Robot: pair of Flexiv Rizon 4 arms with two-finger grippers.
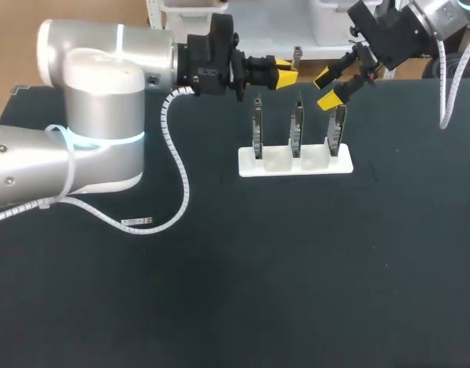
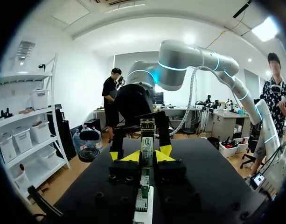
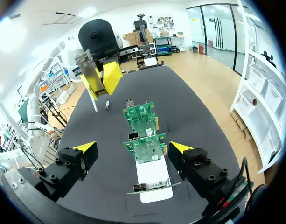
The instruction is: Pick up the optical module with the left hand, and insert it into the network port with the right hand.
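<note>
So your left gripper (image 1: 287,73) is clamped on the optical module (image 2: 146,142), yellow tips pinching its flat sides so that both ends poke out past the fingers. I'd guess that's on purpose, since it leaves a free end for the other arm to grab. It's held up in the air over the far side of the black table (image 1: 219,291), behind the white stand (image 1: 296,165), not touching anything. Your right gripper (image 1: 328,87) is spread wide with nothing in it, sitting by the right-hand end of that stand. It's near the left one, but its tips aren't on the module. In the right wrist view the three green network cards (image 3: 145,147) stand on edge in the stand, one behind the other. They line up between the open fingers, with the module held up to the left of the row. Standing the cards upright like that probably keeps their ports reachable from the side, but I can't honestly make out which port is the target. My read is that the pickup is done and the handover isn't, so the right gripper needs to close on the exposed end before the left lets go. Watch the alignment too, because a tilted grab would make the insertion fiddly.
</note>
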